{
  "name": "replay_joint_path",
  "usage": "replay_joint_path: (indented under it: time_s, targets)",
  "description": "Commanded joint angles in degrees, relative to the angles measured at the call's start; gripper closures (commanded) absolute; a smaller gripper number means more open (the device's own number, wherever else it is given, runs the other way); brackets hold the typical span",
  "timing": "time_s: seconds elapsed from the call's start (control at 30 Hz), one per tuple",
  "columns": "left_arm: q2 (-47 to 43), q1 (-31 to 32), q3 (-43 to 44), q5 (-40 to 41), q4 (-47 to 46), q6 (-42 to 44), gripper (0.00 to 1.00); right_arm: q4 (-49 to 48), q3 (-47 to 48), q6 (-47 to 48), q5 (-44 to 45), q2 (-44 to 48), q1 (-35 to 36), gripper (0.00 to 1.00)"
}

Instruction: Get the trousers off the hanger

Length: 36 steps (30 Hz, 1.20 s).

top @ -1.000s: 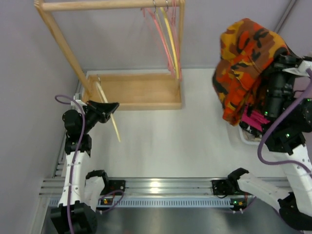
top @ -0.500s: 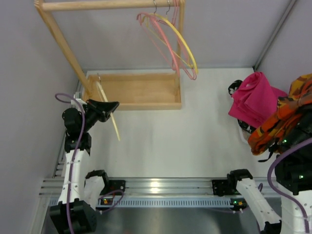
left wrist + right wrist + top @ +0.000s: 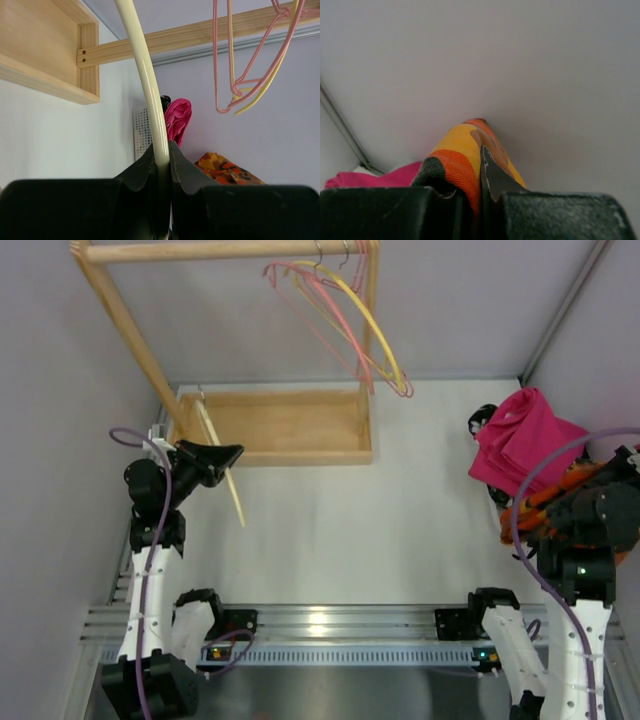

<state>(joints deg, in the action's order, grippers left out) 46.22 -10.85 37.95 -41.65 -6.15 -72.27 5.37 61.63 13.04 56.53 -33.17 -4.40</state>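
**At the right edge: trousers and hanger apart**

On the left, my left pincer [image 3: 161, 150] is clamped on the cream hanger [image 3: 142, 70], beside the wooden rack [image 3: 270, 425]. My right pincer [image 3: 480, 157] is clamped on a fold of the trousers [image 3: 455, 150], just near of the magenta cloth [image 3: 525, 440]. I judge the bunched trousers could snag that pile and drag it across the surface [image 3: 400, 530] when lowered.

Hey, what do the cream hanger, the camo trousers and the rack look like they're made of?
The hanger: probably plastic or coated metal, smooth with a soft sheen. The trousers: soft printed cloth, matte, folding and bunching. The rack: bare light wood with visible grain.
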Motion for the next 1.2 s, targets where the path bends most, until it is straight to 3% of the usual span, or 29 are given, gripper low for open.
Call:
replay_joint_path:
  time_s: [0.0,0.23,0.6,0.8,0.93,1.17]
  targets:
    - [-1.92,-0.22,3.35,-1.59,-3.95,0.46,1.00,-12.55,-1.41,4.09,2.26,-4.16,-0.78,1.00]
    - [-3.50,-0.22,4.93,-2.73,-3.95,1.60,1.00,-25.84,-3.11,7.80,-3.62,-17.33,-2.01,1.00]
    - [-3.33,0.04,10.11,-6.60,-3.87,5.20,1.00,-24.80,5.51,4.10,-13.36,-49.41,-4.29,1.00]
    - [-3.15,0.92,13.81,-9.68,-3.95,8.46,1.00,-14.68,10.01,-1.96,-24.19,-57.09,-7.37,0.99]
    - [-2.19,2.50,14.69,-9.15,-3.87,9.25,1.00,-13.81,9.04,-3.01,-27.08,-55.96,-8.43,0.84]
    - [1.68,7.16,17.67,-5.46,-3.87,11.71,1.00,-5.37,9.04,-6.18,-35.70,-48.49,-9.66,0.38]
